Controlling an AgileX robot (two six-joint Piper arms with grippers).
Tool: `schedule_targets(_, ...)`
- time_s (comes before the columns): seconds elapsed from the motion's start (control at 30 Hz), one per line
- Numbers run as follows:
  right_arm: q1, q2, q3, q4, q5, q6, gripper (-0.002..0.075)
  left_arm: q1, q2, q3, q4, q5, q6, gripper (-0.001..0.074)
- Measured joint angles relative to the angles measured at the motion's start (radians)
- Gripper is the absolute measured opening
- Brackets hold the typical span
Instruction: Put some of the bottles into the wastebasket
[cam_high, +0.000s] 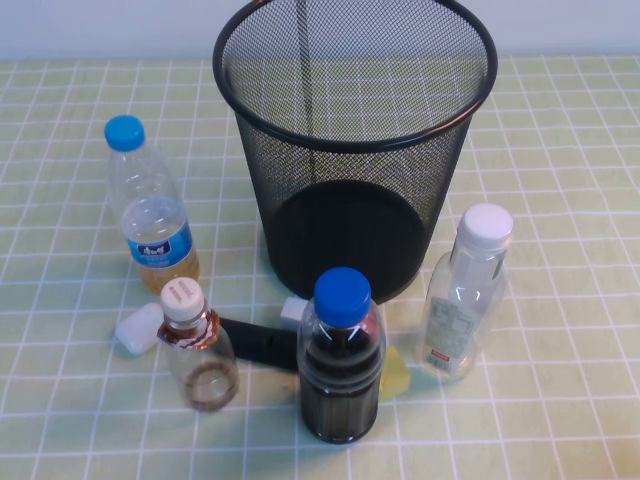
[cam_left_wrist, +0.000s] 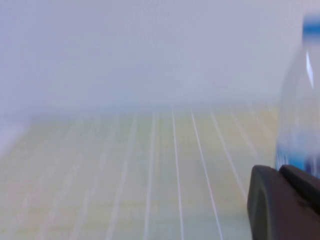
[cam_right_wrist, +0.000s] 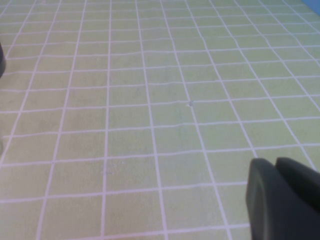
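The black wire-mesh wastebasket (cam_high: 350, 150) stands upright at the middle back of the table. The small squat clear bottle (cam_high: 200, 350), with a white cap and brown neck band, stands front left. The taller clear bottle (cam_high: 462, 295), with a wide white cap and red-marked label, stands right of the bin. Neither arm shows in the high view. My left gripper (cam_left_wrist: 280, 170) is shut and empty, low over the cloth beside the slim blue-capped bottle (cam_left_wrist: 300, 100). My right gripper (cam_right_wrist: 274, 162) is shut and empty above bare green checked cloth.
A blue-capped bottle of dark liquid (cam_high: 340, 360) stands front centre. The slim blue-capped, blue-labelled bottle (cam_high: 150, 215) stands left of the bin. A small white case (cam_high: 140, 328), a black bar (cam_high: 258, 342) and a yellow piece (cam_high: 395, 372) lie among the front bottles.
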Motion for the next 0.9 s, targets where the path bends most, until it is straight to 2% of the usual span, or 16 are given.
schedule_targets(0.13, 0.000, 0.000, 0.000, 0.000, 0.000, 0.000, -0.0008, 0.000, 0.000, 0.000, 0.000, -0.195, 0.000, -0.0004)
schedule_targets(0.33, 0.000, 0.000, 0.000, 0.000, 0.000, 0.000, -0.0008, 0.000, 0.000, 0.000, -0.003, -0.284, -0.008, -0.0004)
schedule_targets(0.43, 0.000, 0.000, 0.000, 0.000, 0.000, 0.000, -0.0008, 0.000, 0.000, 0.000, -0.005, -0.381, -0.078, -0.0004)
schedule_targets(0.57, 0.000, 0.000, 0.000, 0.000, 0.000, 0.000, -0.0008, 0.000, 0.000, 0.000, -0.008, -0.621, -0.190, -0.0004)
schedule_targets(0.7, 0.000, 0.000, 0.000, 0.000, 0.000, 0.000, -0.0008, 0.000, -0.002, -0.016, -0.009, -0.830, -0.219, -0.0004)
schedule_targets(0.8, 0.000, 0.000, 0.000, 0.000, 0.000, 0.000, -0.0008, 0.000, -0.002, -0.101, -0.009, -0.791, -0.232, -0.0004)
schedule_targets(0.9, 0.000, 0.000, 0.000, 0.000, 0.000, 0.000, -0.0008, 0.000, -0.002, -0.252, -0.009, -0.600, -0.239, -0.0004)
